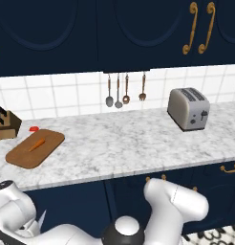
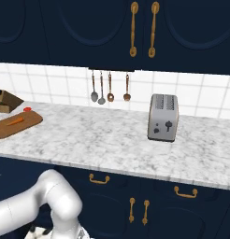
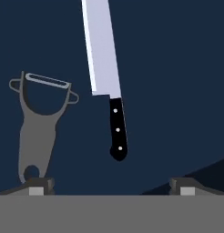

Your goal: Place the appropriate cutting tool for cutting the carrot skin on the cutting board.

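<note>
The worktop [image 1: 119,139] is white-grey marble, set against a white tiled wall [image 1: 57,93], with dark navy cupboards [image 1: 52,28] above and below.

At the far left stands a tan knife block [image 1: 6,125], cut off by the frame edge in the right base view. Just beside it lies a small red object [image 1: 34,128], too small to identify. Next comes the board [image 1: 36,148], flat on the worktop, with the carrot [image 1: 37,144] lying on its middle. Four utensils [image 1: 125,91] hang on the wall at centre. A silver toaster [image 1: 188,108] stands to the right.

In the hand view, the peeler [image 3: 39,123] lies on a dark navy surface, head away from the camera, its handle end just above the left fingertip [image 3: 35,185]. The knife [image 3: 106,77] lies to its right, apart from it, blade cut off at the top. The gripper [image 3: 109,186] is spread wide and holds nothing.
</note>
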### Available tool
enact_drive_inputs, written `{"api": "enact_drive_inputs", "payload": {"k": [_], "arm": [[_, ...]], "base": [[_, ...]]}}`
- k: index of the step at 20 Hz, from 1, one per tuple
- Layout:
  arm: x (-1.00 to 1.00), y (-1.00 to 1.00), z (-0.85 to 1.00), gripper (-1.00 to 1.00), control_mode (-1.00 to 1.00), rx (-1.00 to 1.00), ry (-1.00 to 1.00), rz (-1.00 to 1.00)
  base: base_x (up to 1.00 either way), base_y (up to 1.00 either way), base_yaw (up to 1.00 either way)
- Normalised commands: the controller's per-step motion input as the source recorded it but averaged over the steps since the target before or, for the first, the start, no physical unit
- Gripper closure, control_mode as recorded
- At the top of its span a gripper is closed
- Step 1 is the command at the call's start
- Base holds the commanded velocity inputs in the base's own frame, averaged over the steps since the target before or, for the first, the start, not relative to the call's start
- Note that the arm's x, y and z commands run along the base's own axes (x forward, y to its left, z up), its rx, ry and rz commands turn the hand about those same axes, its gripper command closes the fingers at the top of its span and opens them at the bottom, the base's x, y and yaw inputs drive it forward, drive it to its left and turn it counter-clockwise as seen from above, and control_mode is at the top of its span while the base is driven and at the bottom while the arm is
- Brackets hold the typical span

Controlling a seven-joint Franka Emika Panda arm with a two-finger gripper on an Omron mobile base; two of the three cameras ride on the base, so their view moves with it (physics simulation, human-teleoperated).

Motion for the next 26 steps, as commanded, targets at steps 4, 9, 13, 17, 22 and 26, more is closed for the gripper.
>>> {"api": "enact_drive_inputs", "payload": {"k": [4, 9, 13, 17, 22, 26], "arm": [[0.24, 0.02, -0.39, -1.00, -1.00, 0.00, 0.00, 0.00], [0.16, 0.05, -0.27, -1.00, -1.00, 0.00, 0.00, 0.00], [0.00, 0.24, -0.28, -1.00, -1.00, 0.00, 0.00, 0.00], [0.04, 0.31, -0.17, -1.00, -1.00, 0.00, 0.00, 0.00], [0.16, 0.23, -0.15, -1.00, -1.00, 0.00, 0.00, 0.00], [0.03, 0.18, -0.28, -1.00, -1.00, 0.00, 0.00, 0.00]], "base": [[0.00, 0.00, 0.00], [0.00, 0.00, 0.00], [0.00, 0.00, 0.00], [0.00, 0.00, 0.00], [0.00, 0.00, 0.00], [0.00, 0.00, 0.00]]}}
